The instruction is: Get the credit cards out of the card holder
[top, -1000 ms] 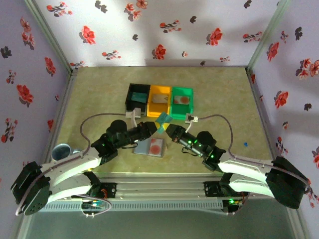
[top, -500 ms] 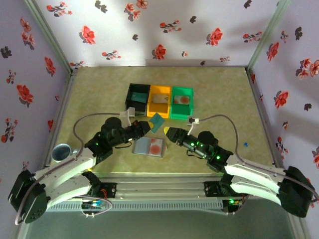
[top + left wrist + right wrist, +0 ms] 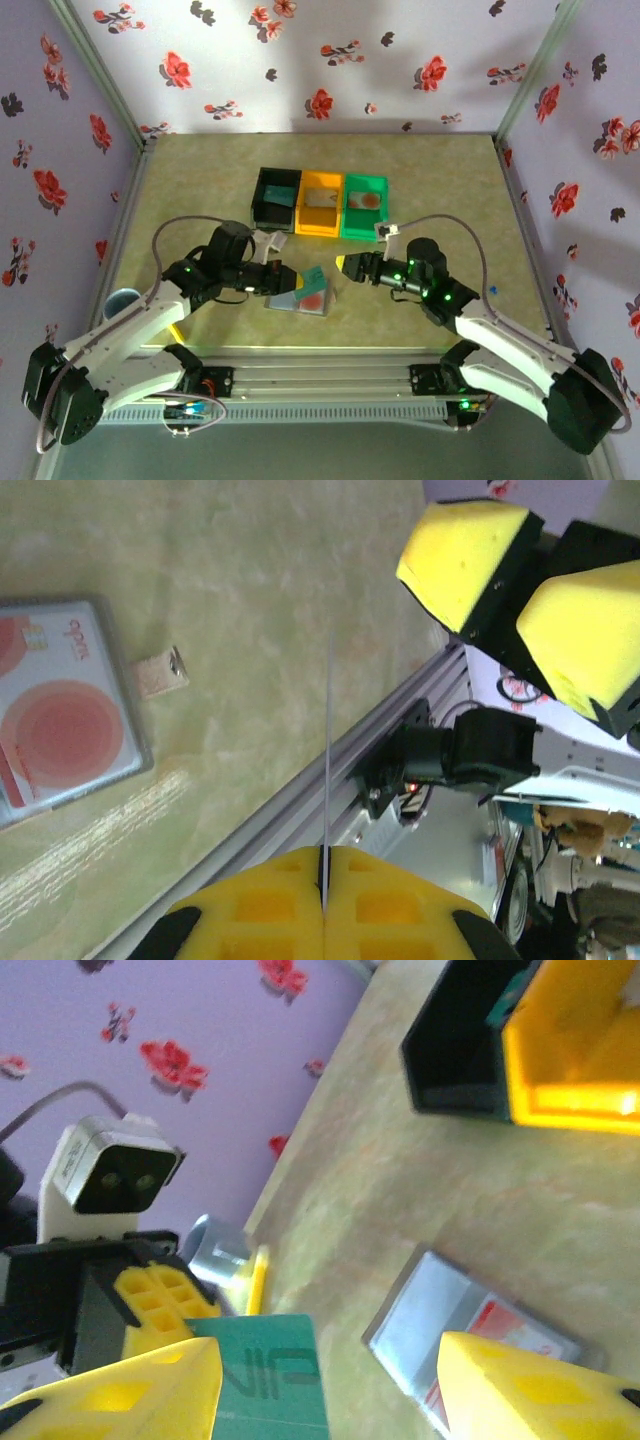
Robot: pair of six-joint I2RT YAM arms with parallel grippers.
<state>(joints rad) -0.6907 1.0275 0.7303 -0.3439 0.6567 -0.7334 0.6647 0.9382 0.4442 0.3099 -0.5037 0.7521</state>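
Top external view: the left gripper (image 3: 290, 280) is clamped shut on a green card (image 3: 312, 276) and holds it well above the card holder (image 3: 300, 300), which lies open and flat on the table (image 3: 200, 180) between the two arms. The right gripper (image 3: 343, 266) stands just beside the card with its jaws parted and nothing between them. Behind them a black bin (image 3: 264, 200), an orange bin (image 3: 320, 222) and a green bin (image 3: 365, 228) sit touching in a row, each with a card-like item inside. Left wrist view: the card appears edge-on as a thin line rising from the closed yellow fingers (image 3: 260, 905); the holder shows a pale card (image 3: 60, 725) with an orange-red round mark on its panel and a small tab (image 3: 160, 672) at one edge; the table's near metal rail (image 3: 300, 810) runs alongside. Right wrist view: the card's green face and lettering are legible, and the two yellow fingertips (image 3: 530, 1390) are well apart; a silver cup (image 3: 215, 1245) stands at the table's left edge. Surface and room: the table is mottled yellow-green; the walls (image 3: 400, 60) are lilac with red and dark flower prints, with pale metal posts (image 3: 95, 65) at the corners.
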